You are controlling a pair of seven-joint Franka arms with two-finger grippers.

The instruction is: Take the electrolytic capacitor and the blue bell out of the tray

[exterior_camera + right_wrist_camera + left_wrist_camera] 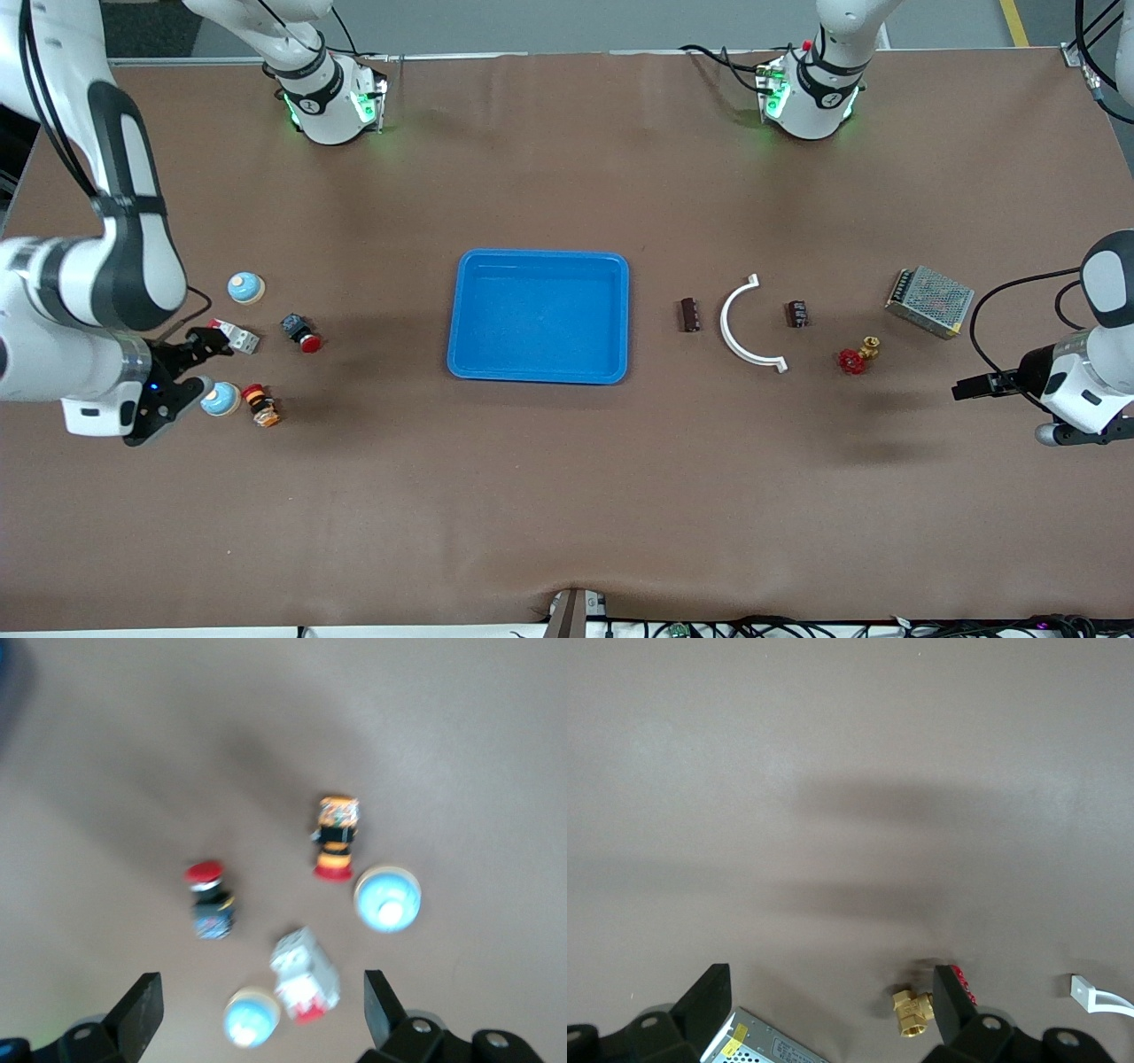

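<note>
The right pincer (197, 365) hangs over the right arm's end of the tabletop (567, 496), its black fingers spread and holding nothing. One fingertip overlaps the edge of a white-and-red block (239, 336) in the front view, and the other sits just beside the nearer blue bell (220, 399); whether either touches cannot be told. In the right wrist view only the two finger ends show at the frame's edge, and the small things there are blurred: the block (304, 979), the one bell (387, 897), a second blue bell (251, 1018), a red-capped push button (210, 899) and an orange-and-red button (336, 837). On the front view the second bell (245, 287) lies farther from the camera than the block, the red-capped button (301, 332) beside the block toward the tray, and the orange button (260, 405) just beside the nearer bell.

The left pincer (974, 387) is over bare tabletop at the left arm's end, fingers spread wide in its wrist view and empty. That view cuts off the metal power supply (766, 1043), half hides the brass valve (914, 1011) with its red handle, and shows only the tip of the white curved bracket (1099, 997).

The two dark capacitors lie on either side of the bracket (742, 323): one (689, 315) toward the blue tray (539, 368), one (797, 314) toward the valve (858, 356) and supply (928, 301). The tray holds nothing.
</note>
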